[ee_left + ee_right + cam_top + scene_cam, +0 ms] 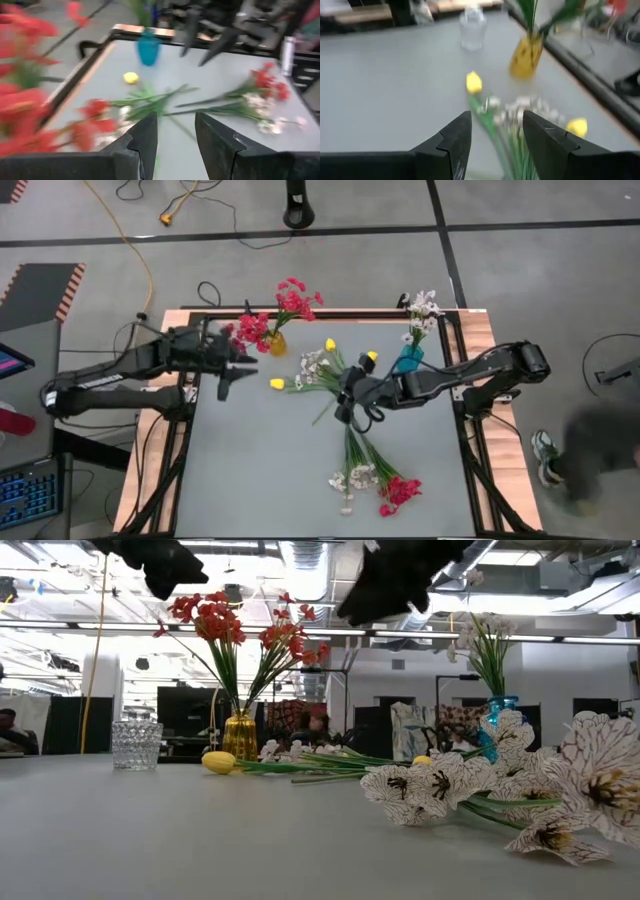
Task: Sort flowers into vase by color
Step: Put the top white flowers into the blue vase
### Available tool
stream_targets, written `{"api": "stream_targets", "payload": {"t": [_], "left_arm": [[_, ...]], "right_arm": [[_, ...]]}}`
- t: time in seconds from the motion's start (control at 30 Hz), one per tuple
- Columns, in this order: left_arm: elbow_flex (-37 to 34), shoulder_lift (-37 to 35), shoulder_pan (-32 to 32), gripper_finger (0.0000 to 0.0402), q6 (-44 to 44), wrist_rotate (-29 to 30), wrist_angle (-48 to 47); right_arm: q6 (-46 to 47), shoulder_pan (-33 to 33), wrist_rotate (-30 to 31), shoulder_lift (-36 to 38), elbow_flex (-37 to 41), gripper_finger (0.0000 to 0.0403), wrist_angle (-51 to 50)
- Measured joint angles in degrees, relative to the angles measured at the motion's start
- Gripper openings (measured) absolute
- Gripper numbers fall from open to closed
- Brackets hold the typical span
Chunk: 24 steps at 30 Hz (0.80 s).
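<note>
On the bench, two vases stand near the far edge: one vase at the left with flowers in it, the other vase at the right, also with flowers. Between them lies a bunch of loose flowers, and a second bunch lies nearer the front. A glass stands left of the left vase.

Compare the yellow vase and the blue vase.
The yellow vase holds red flowers; the blue vase holds white flowers. The yellow vase stands at the table's far edge on the left arm's side, the blue vase on the right arm's side. Both stand upright with green stems inside.
</note>
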<state>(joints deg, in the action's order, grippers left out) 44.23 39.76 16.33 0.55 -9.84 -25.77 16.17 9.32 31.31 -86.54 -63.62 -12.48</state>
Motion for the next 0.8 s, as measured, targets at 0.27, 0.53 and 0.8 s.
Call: {"api": "stream_targets", "payload": {"t": [0.27, 0.53, 0.8], "left_arm": [[-9.52, 3.76, -10.7, 0.0119, 4.1, 0.11, 16.68], [-13.58, 9.37, -17.56, 0.0119, 6.72, 8.45, 23.15], [-13.6, 15.65, -20.31, 0.0119, 6.83, 12.15, 26.01]], "right_arm": [[5.26, -0.16, 0.0, -4.08, 0.04, 0.0203, -5.71], [5.41, -4.3, -0.56, -12.48, 0.05, 0.0203, -4.64], [5.41, -9.23, -4.56, -17.78, 0.03, 0.0203, -2.84]]}}
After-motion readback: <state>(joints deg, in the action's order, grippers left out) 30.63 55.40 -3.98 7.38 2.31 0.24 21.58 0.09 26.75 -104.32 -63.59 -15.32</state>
